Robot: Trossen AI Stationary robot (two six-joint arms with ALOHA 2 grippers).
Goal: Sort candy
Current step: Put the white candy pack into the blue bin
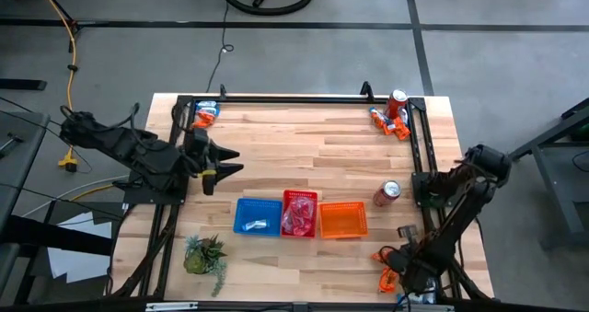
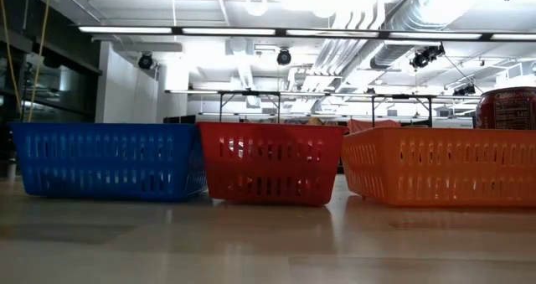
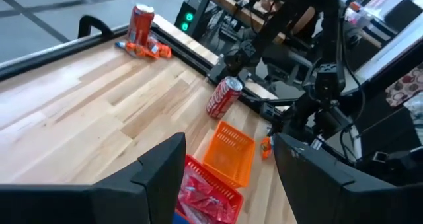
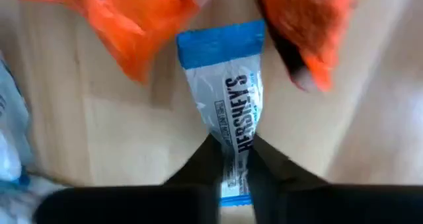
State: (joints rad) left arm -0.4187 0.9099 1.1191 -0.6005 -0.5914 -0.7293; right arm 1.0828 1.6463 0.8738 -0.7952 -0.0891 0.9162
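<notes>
The right pincer (image 4: 234,168) is pinched narrow on the near end of a blue-and-silver candy packet (image 4: 228,98), its two dark fingers meeting on the wrapper. The packet's long axis runs straight out from the fingers, so it lies in line with the pincer and not across it, and most of its length is still flat on the wood. Two orange packets (image 4: 132,32) lie just beyond it, one on each side of its far blue end, close enough that a lift may drag them along.

From above, this right pincer (image 1: 398,268) is low over the near right corner of the table (image 1: 304,156), among a small heap of candy there. The blue basket (image 1: 258,214) stands in the near middle of the table, at the left end of a row with the red basket (image 1: 299,213) and the orange basket (image 1: 342,220) touching side by side. As I judge it, the carry must therefore go leftward past the orange and red baskets.

The left pincer (image 1: 230,162) waits at the table's left edge, jaws wide and empty. More candy (image 1: 206,112) lies in the far left corner, and more again in the far right corner beside a soda can (image 1: 397,101).
</notes>
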